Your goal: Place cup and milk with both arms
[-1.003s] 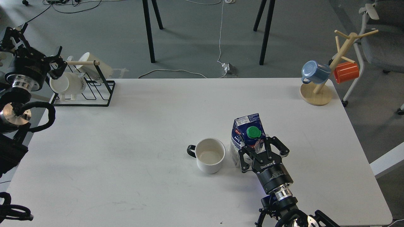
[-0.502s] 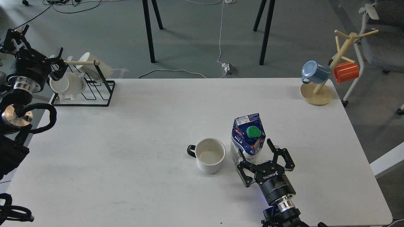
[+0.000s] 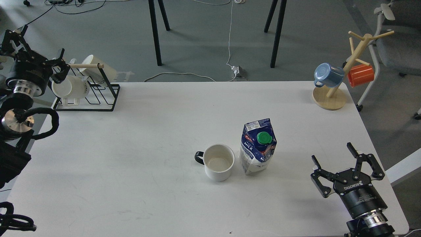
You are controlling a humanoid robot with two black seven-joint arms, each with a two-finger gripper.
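Since a second ago, my right jaws [image 3: 348, 168] have let go of the milk carton [image 3: 258, 146] and pulled back toward the counter's [image 3: 131, 138] near right corner.

They now stand wide open and empty, well apart from the carton, with bare counter between. The carton stands upright just right of the white cup [image 3: 218, 162], nearly touching it; the cup's handle points left. Open counter lies left of the cup. My left jaws [image 3: 34, 42] hover off the counter's far left corner, beside the mug rack [image 3: 86, 86]; they look spread and hold nothing.
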